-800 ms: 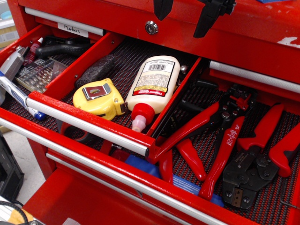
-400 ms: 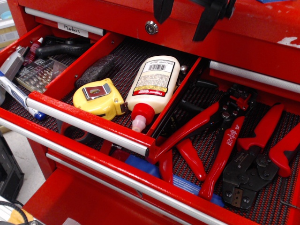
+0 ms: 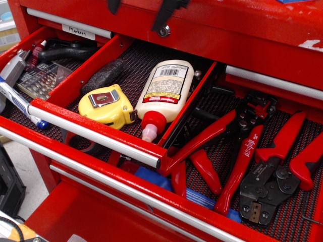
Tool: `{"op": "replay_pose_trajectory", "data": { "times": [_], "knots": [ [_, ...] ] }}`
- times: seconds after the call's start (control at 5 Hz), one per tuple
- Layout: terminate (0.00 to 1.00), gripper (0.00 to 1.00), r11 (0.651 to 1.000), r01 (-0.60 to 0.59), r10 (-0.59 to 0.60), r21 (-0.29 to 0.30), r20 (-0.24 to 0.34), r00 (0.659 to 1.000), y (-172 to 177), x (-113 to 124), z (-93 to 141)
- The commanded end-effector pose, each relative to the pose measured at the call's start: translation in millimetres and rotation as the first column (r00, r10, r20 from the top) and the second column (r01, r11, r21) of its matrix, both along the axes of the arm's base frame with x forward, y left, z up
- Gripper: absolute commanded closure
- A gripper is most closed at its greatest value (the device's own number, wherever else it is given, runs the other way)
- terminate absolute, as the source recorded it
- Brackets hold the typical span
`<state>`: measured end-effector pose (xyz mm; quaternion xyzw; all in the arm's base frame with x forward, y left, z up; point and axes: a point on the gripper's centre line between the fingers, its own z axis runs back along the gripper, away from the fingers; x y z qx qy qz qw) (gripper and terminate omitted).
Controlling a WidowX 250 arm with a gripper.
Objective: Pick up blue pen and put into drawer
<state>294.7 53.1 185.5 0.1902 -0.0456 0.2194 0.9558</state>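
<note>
The blue pen (image 3: 18, 104) lies at the far left in the lower open drawer: whitish barrel, blue markings, dark blue tip pointing to the front. Its tip reaches under the left end of the silver handle. The drawer (image 3: 81, 71) is the narrow red one with black mesh liner and silver bar handle (image 3: 96, 134). It stands open and holds a yellow tape measure (image 3: 106, 105), a white glue bottle (image 3: 165, 91) and a dark grey block (image 3: 105, 74). My gripper (image 3: 139, 10) hangs at the top edge above the drawer's back, open and empty, far from the pen.
A drawer labelled "Markers" (image 3: 81, 31) is shut at the top left. A red-capped marker (image 3: 35, 53), a clear bit case (image 3: 43, 78) and black scissors lie by the pen. Red pliers and crimpers (image 3: 242, 156) fill the wide drawer at the right. A lock (image 3: 162, 31) sits under my fingers.
My gripper has moved left along the top edge, from above the glue bottle's right side to above the drawer's back left. Nothing else has moved.
</note>
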Motion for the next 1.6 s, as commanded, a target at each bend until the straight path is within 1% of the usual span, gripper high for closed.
{"op": "replay_pose_trajectory", "data": {
  "times": [0.0, 0.2, 0.4, 0.6, 1.0, 1.2, 1.4],
  "knots": [
    [0.0, 0.0, 0.887, -0.45, 0.429, 0.106, 0.176, 0.886, 42.5, -42.1, 11.6],
    [0.0, 0.0, 0.851, -0.517, 0.487, 0.089, 0.232, 0.842, 70.7, -66.3, -8.0],
    [0.0, 0.0, 0.864, -0.5, 0.468, 0.066, 0.264, 0.843, 86.8, -84.9, -39.2],
    [0.0, 0.0, 0.88, -0.473, 0.432, 0.053, 0.326, 0.841, 104.4, -91.7, -57.2],
    [0.0, 0.0, 0.921, -0.389, 0.363, -0.002, 0.36, 0.859, 135.7, -82.6, -84.4],
    [0.0, 0.0, 0.93, -0.367, 0.338, 0.001, 0.386, 0.858, 140.1, -88.1, -93.7],
    [0.0, 0.0, 0.944, -0.33, 0.317, -0.027, 0.359, 0.878, 142.5, -94.1, -102.7]
  ]
}}
